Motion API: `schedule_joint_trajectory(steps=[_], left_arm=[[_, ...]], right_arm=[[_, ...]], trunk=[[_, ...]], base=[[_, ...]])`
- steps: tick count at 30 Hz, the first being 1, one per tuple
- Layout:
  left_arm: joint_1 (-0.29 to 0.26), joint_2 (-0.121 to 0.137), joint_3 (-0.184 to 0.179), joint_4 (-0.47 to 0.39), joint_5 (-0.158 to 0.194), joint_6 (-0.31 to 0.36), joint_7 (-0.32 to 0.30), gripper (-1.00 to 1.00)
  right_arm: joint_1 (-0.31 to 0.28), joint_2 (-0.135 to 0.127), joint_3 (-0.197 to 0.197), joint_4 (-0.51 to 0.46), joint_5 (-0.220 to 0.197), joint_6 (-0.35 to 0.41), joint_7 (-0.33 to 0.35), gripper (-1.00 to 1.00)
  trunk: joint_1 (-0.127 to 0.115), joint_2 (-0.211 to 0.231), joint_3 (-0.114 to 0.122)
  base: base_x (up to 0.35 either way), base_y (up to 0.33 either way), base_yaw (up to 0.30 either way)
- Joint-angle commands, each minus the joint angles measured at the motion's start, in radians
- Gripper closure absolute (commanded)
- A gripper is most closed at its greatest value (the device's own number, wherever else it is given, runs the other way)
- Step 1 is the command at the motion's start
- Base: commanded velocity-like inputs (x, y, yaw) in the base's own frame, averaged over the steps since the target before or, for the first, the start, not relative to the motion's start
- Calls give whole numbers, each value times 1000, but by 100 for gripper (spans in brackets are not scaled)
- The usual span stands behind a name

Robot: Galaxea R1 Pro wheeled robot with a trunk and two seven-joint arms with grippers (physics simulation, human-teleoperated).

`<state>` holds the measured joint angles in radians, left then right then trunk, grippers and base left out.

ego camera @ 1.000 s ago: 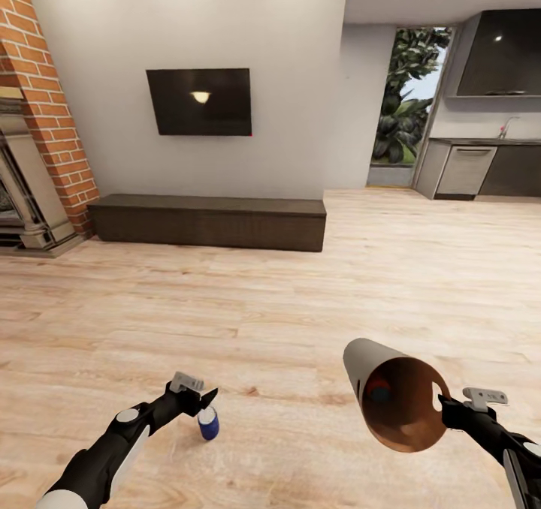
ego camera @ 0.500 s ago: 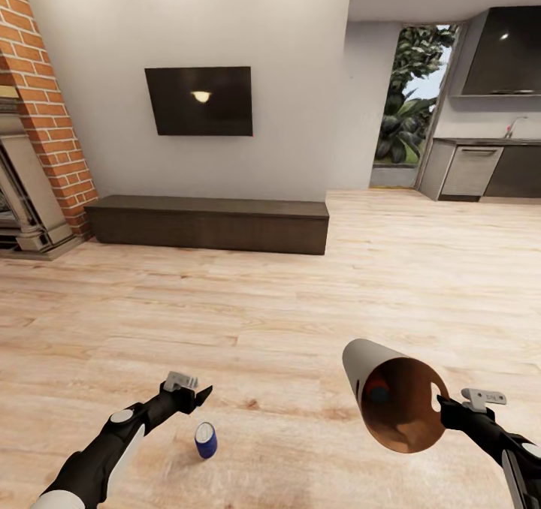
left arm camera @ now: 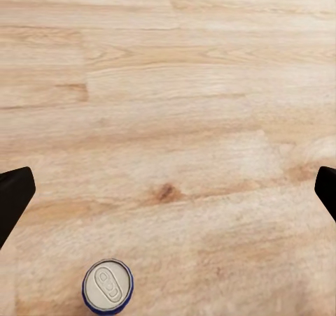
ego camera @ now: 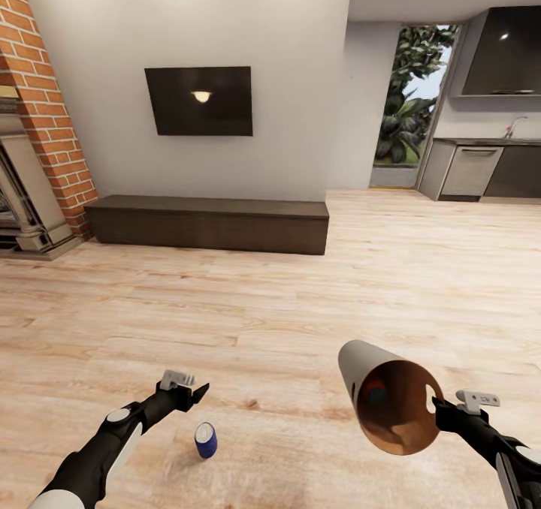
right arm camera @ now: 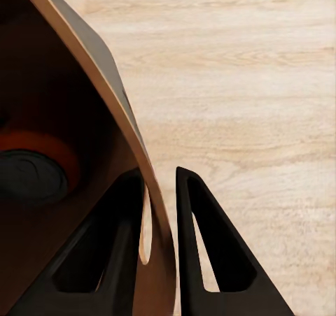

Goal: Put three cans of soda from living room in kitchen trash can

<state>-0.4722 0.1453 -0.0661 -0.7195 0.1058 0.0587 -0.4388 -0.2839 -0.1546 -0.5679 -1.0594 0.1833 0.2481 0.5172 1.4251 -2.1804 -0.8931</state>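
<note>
Left gripper (ego camera: 197, 393) hovering spread wide above the upright blue can (ego camera: 205, 441) on the floor, right gripper (ego camera: 436, 413) pinching the tilted bin's (ego camera: 387, 400) rim — advisably descending centred over the can's top (left arm camera: 108, 286) before closing, the bin staying level enough to keep its orange can (right arm camera: 35, 163).

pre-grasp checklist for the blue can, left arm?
1. Blue can upright on the floor: ok.
2. Left gripper open, empty: ok.
3. Can between the left fingers: not ok; in the left wrist view it sits off to one side.
4. Right gripper pinching the bin wall: ok.
5. Bin mouth faces the camera, tipped: ok.
6. Cans already in bin: cannot tell count.
</note>
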Motion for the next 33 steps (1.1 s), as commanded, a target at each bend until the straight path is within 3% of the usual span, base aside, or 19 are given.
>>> schedule_joint_trajectory(steps=[1,7,16,23,28,30,31,33], left_arm=[[0,0,1,0,0,0,0,-100],[0,0,4,0,0,2,4,-100],[0,-1,5,0,-1,5,9,-100],[-2,0,4,33,-3,17,58,-100],[-54,3,2,94,0,129,84,-100],[-104,4,2,105,0,194,92,-100],[-165,5,3,113,0,270,105,-100],[-226,5,5,119,0,358,121,-100]], right_arm=[[-1,1,0,-1,-13,2,4,100],[-2,2,5,-7,-12,6,10,100],[-13,-2,21,-24,-9,69,10,100],[-61,-6,55,-103,-9,157,5,100],[-103,-7,89,-188,-10,248,5,100],[-117,-6,105,-208,-10,276,4,100],[-136,-7,121,-222,-10,302,4,100],[-158,-6,137,-231,-9,329,3,100]], trunk=[[0,0,0],[0,0,0],[34,-63,-28],[61,-112,-50],[80,-147,-66],[88,-161,-72],[92,-168,-75],[100,-182,-81]], base=[[0,0,0],[0,0,0],[0,0,0],[0,0,0],[0,0,0],[0,0,0],[0,0,0],[0,0,0]])
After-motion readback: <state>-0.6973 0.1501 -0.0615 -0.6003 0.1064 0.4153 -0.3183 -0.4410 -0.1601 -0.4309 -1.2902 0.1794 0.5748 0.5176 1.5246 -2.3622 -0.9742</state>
